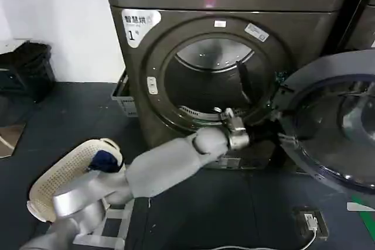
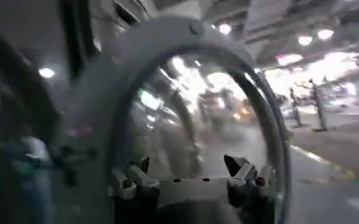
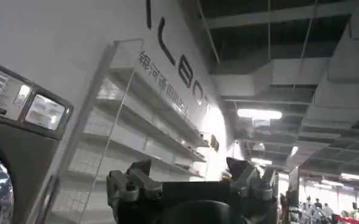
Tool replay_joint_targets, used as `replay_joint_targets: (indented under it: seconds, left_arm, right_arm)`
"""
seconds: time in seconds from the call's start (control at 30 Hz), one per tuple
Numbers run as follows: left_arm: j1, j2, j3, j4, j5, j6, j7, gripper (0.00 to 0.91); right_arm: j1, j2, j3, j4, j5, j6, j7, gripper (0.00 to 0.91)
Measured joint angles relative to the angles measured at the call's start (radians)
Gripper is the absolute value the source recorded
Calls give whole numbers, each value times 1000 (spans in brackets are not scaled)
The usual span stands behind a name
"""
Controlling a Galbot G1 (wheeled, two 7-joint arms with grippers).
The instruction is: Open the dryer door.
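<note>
The bronze-grey dryer [image 1: 176,39] carries a white "1" sticker [image 1: 136,26], and its drum opening [image 1: 208,83] is uncovered. The dryer door [image 1: 304,80] stands swung out to the right, its inner side and dark bulging glass facing me. My left arm reaches from the lower left to the opening's lower right edge, where the left gripper [image 1: 229,115] sits close to the door's hinge side. In the left wrist view the left gripper [image 2: 187,163] is open and holds nothing, with the dryer door [image 2: 106,91] just beyond it. My right gripper [image 3: 189,164] is open and empty, pointing up toward shelves and ceiling.
A white laundry basket [image 1: 58,180] holding something blue [image 1: 105,159] lies on the dark floor at the lower left. A grey crate [image 1: 124,95] stands beside the dryer, and black crates [image 1: 26,71] stand by the left wall. A small device with a cable [image 1: 309,221] lies on the floor under the door.
</note>
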Motion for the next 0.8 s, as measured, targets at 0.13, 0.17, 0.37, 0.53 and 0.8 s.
replay_joint_targets:
  seconds: [0.13, 0.17, 0.37, 0.53, 0.8]
  left_arm:
    - [4, 101, 17, -71, -10, -92, -55, 907]
    - [4, 130, 17, -91, -18, -94, -56, 907]
    - [-3, 316, 34, -225, -26, -79, -87, 907]
    - [11, 495, 49, -314, -18, -54, -152, 907]
    - [54, 743, 6, -402, -51, 16, -230, 907]
  right_arm:
    - [-3, -12, 12, 1, -14, 0, -7, 907]
    - [-4, -14, 16, 4, -25, 1, -9, 907]
    - [-10, -35, 54, -6, -66, 17, -8, 907]
    - [-7, -41, 66, -13, -66, 17, -12, 907]
    - [32, -57, 35, 0, -69, -2, -18, 907]
